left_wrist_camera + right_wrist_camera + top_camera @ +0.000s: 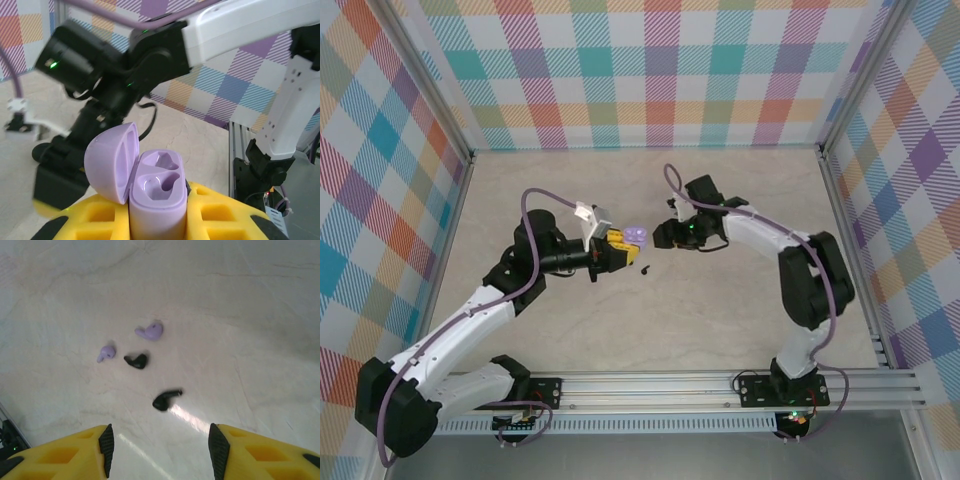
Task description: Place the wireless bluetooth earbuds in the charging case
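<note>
My left gripper [157,220] is shut on a pale lavender charging case [156,202], held upright between its yellow fingers [225,212]. The case's lid [111,161] hangs open to the left, and both sockets show empty. In the top view the case [636,236] is held above the table's middle, close to my right gripper [667,236]. My right gripper [162,450] stands open above the table, nothing between its black pads [106,442]. Ahead of it lie the earbuds: two lavender [150,331] [106,353] and two black [136,361] [166,399]. One black earbud [645,268] lies just below the two grippers.
The pale marbled tabletop [720,310] is bare all round the earbuds. Checkered walls [640,70] close in the back and sides. A metal rail [720,385] with both arm bases runs along the near edge. The right arm [240,25] crosses close in front of the left wrist camera.
</note>
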### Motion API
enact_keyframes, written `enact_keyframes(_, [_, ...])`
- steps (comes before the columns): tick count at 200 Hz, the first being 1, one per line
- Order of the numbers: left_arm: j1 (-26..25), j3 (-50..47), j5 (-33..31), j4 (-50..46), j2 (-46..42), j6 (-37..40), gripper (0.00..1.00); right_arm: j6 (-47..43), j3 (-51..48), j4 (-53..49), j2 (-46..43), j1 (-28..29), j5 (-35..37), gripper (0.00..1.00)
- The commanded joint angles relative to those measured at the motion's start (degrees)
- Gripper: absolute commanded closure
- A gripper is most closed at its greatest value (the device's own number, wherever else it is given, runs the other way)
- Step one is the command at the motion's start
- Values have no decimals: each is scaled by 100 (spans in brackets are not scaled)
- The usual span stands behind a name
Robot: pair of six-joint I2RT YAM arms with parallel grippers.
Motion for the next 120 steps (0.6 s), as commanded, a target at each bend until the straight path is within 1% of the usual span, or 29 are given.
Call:
enact_keyframes(1, [-72,-98,-52,-34,-197,-92,81,272,644,-214,444,322,189,47])
enact_keyframes(30, [-73,-138,-93,-79,-336,-87,81,591,1293,-529,1061,566,498,53])
enact_keyframes(89, [-73,-182,-95,-41,-367,-122,81,768,2515,-1291,2045,942,1019,55])
enact_keyframes(120, [-71,-188,-96,-71,-390,-154,81,831,2786,-1476,2264,1043,1315,56])
